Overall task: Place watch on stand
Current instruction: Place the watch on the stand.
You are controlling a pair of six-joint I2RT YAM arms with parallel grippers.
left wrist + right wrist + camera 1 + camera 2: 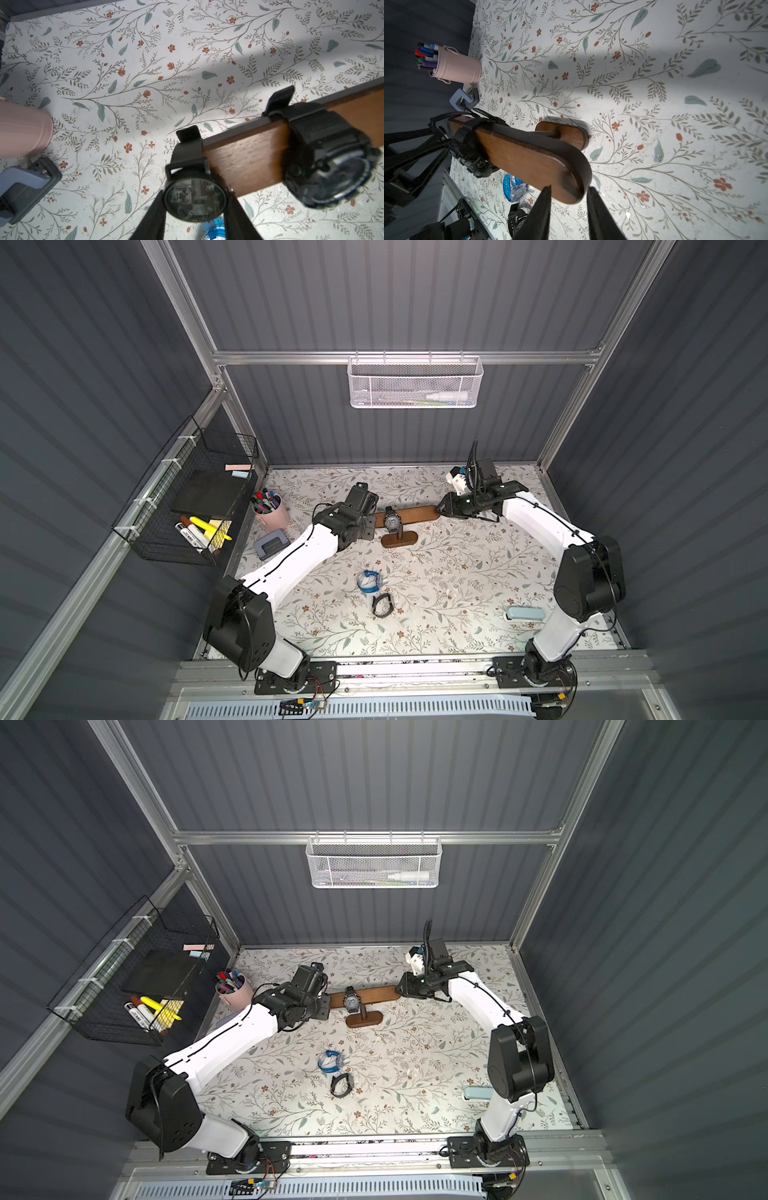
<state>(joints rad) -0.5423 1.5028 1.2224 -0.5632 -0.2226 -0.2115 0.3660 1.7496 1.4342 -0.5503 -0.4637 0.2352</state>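
— Left jaws, closest to the left wrist camera, are clamping the round face of a slim black watch (195,199). Its strap is looping over one end of the bar of the stand (245,164), just beside a chunky watch (324,166) already sitting there.
— And the right jaws?
— They are straddling the bar's opposite rounded end; whether they are squeezing it, I cannot tell. Farther off, a pink cup (456,66) is standing at the counter (654,124) edge.
— What could be going wrong?
— Likely the strap snagging on the bar's end, so pushing harder could be tipping the stand or shoving the chunky watch along.
— Are the views differing?
— Yes. Both wrist views are showing that grip; in both top views the left arm (291,560) is hiding it.
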